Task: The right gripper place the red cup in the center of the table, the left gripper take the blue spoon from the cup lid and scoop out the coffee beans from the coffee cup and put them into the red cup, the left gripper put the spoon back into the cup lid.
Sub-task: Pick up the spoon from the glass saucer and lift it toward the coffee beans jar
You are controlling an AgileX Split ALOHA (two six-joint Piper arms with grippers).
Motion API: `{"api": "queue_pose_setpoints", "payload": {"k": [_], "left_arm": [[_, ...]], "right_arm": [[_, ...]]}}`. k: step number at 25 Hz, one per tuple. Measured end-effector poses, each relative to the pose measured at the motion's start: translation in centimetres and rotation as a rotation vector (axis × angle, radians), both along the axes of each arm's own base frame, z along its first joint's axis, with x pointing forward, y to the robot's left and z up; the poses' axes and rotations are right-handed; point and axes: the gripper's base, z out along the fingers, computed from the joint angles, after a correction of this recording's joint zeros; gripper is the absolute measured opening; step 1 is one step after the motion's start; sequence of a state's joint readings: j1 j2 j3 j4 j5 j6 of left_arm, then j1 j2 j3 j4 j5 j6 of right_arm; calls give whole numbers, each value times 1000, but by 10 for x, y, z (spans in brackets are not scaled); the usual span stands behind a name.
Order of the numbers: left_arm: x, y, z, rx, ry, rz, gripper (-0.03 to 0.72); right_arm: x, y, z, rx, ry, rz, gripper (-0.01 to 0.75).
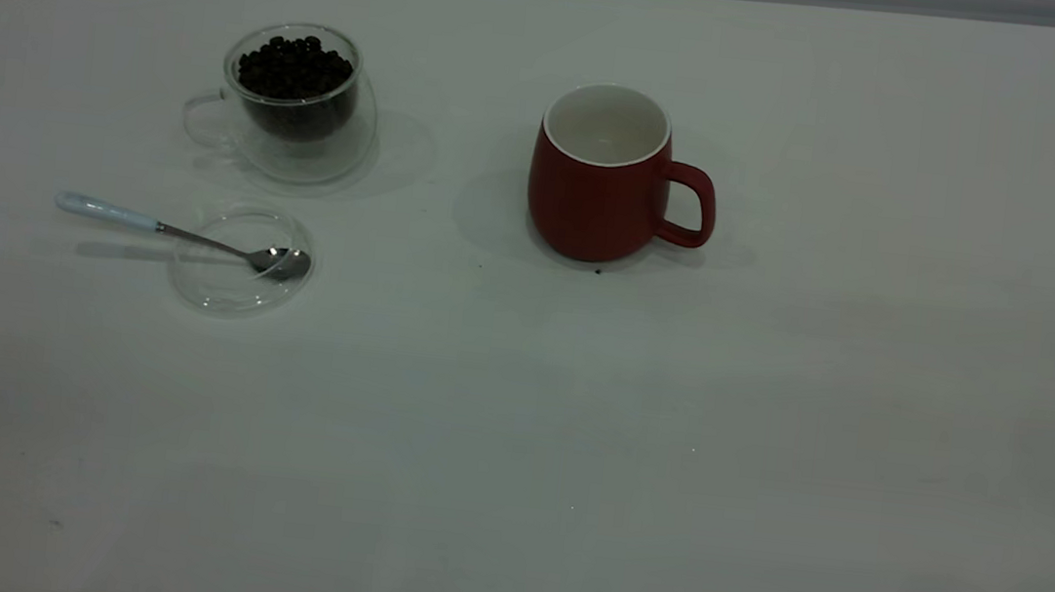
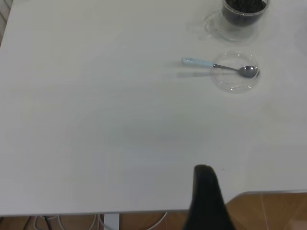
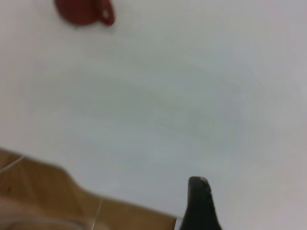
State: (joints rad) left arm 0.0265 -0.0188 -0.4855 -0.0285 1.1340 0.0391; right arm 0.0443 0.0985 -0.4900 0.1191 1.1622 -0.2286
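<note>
Red cup [image 1: 597,195] sits mid-bench [image 1: 511,451], coffee cup [image 1: 297,105] at its 9 o'clock, blue spoon [image 1: 171,231] resting in the cup lid [image 1: 242,258]. Can't tell either tool's state.

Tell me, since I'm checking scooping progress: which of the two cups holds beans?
The clear glass coffee cup, at the left; dark coffee beans fill it. The red cup shows only its white inside.

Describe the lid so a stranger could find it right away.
On the white table, look left of the red mug, to the glass cup of coffee beans. Just in front lies the lid, the only flat clear disc, with the spoon resting its bowl inside.
</note>
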Motion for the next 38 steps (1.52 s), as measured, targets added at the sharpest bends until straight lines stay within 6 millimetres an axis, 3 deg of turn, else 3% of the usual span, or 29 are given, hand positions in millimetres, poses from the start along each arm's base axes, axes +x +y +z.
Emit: {"api": "queue_pose_setpoints", "payload": {"k": [9, 38], "left_arm": [[0, 0, 0, 0, 0, 0, 582], [0, 0, 0, 0, 0, 0, 582]], "right_arm": [[-16, -4, -1, 2, -109, -102, 588], [-12, -6, -4, 26, -115, -144, 588]]}}
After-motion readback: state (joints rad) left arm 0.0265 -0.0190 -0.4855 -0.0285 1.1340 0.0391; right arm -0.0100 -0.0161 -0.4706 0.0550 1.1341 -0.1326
